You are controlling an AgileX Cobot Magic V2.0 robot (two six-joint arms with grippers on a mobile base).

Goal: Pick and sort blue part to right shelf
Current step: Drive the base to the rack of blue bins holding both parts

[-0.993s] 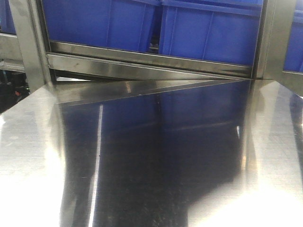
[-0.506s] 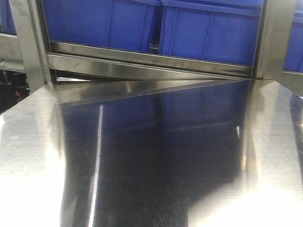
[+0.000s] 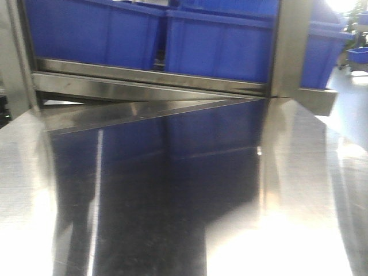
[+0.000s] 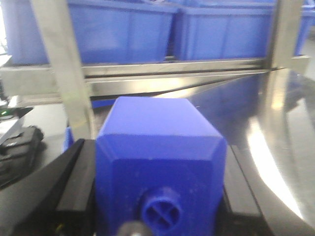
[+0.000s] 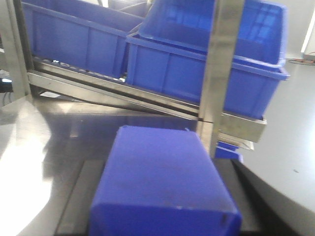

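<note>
Seen from the left wrist, the left claw (image 4: 156,164) is clenched on a blue part (image 4: 160,147). Black fingers (image 4: 74,191) press against both of its sides. The part is a chunky block of solid matte blue plastic. Its top is flat, and its upper edges are cut into slanted facets. The face nearest the camera carries a round knob with a cross moulded into it. The part is held up in front of the shelf (image 4: 162,69), roughly level with its steel front rail. The polished steel surface (image 4: 290,147) lies to the right.

Seen from the right wrist, the right claw (image 5: 160,169) grasps a blue block (image 5: 160,177). This one is a plain rectangular box in the same blue. Its top is smooth, its corners are square, and it has a thin rim along the near edge. Dark fingers (image 5: 253,196) flank it, though they are blurred. The block hangs over the surface, just short of the shelf. One of the shelf's upright posts (image 5: 224,64) stands beyond its right corner.

The front view shows neither arm. It shows the mirror-bright surface (image 3: 172,190) running up to the shelf's sloping rail (image 3: 149,86). Two large blue bins (image 3: 92,34) sit side by side above the rail. A steel post (image 3: 290,46) stands at the right, with another bin beyond it.
</note>
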